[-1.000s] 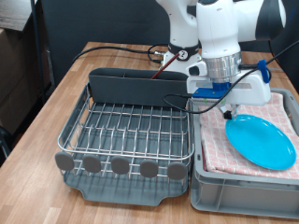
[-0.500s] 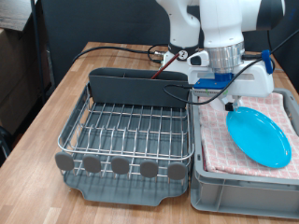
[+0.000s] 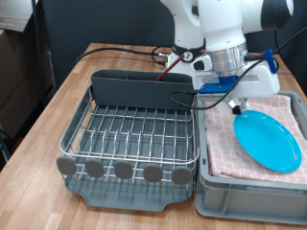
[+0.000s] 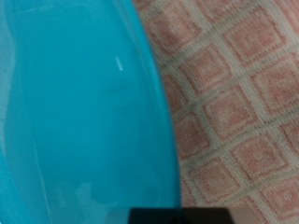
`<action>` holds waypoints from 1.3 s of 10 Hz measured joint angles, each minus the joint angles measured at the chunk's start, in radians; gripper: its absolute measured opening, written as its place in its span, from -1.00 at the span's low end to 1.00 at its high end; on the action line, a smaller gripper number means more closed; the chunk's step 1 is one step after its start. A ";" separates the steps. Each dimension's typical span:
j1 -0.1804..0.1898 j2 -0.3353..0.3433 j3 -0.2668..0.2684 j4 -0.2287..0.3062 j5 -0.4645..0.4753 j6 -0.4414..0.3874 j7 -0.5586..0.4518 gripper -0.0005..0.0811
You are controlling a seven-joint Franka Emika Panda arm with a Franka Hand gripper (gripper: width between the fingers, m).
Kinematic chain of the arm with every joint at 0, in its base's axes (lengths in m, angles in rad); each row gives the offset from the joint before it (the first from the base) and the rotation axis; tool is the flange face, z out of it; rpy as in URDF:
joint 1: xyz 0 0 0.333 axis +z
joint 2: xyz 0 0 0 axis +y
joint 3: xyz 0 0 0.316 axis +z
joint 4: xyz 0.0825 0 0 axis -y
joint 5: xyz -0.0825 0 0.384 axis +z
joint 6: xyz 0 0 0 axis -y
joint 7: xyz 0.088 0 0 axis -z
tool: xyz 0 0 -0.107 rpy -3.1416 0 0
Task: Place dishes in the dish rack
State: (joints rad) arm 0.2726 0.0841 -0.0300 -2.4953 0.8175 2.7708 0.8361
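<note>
The dish rack (image 3: 129, 139) sits on the wooden table (image 3: 58, 96) toward the exterior view's left, a silver wire grid on a dark grey tray with a tall grey compartment along its back edge and a row of grey round discs (image 3: 125, 170) along its front edge. No dish shows in it — only bare wires.

Just beside it on the exterior view's right stands the grey crate (image 3: 251, 192), lined with pink checked cloth (image 3: 225, 144). The crate's wall touches or nearly touches the rack's tray; I cannot tell which.

The light-blue plate (image 3: 267, 140) lies in the crate on the cloth, its far rim raised toward the arm so it looks tilted. Checked cloth shows around the plate on the side nearer the rack.

The gripper (image 3: 236, 103) hangs at the plate's upper rim, below the white arm and a blue fitting. Its jaws are shut and appear to clasp the rim. The wrist view shows only the plate (image 4: 75, 112) filling one side and the checked cloth (image 4: 243, 103) the other — a dark sliver at the frame's edge is too small to identify.
</note>
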 joint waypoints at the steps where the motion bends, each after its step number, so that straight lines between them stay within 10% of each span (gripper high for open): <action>1: 0.000 0.015 0.004 0.000 0.040 0.007 -0.038 -0.95; 4: 0.000 0.055 0.006 0.002 0.047 0.025 -0.053 -0.96; 10: 0.000 0.096 0.018 0.015 0.061 0.042 -0.076 0.77; 13: -0.002 0.111 0.036 0.030 0.149 0.066 -0.170 0.94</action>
State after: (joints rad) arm 0.2705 0.1956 0.0065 -2.4652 0.9663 2.8365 0.6662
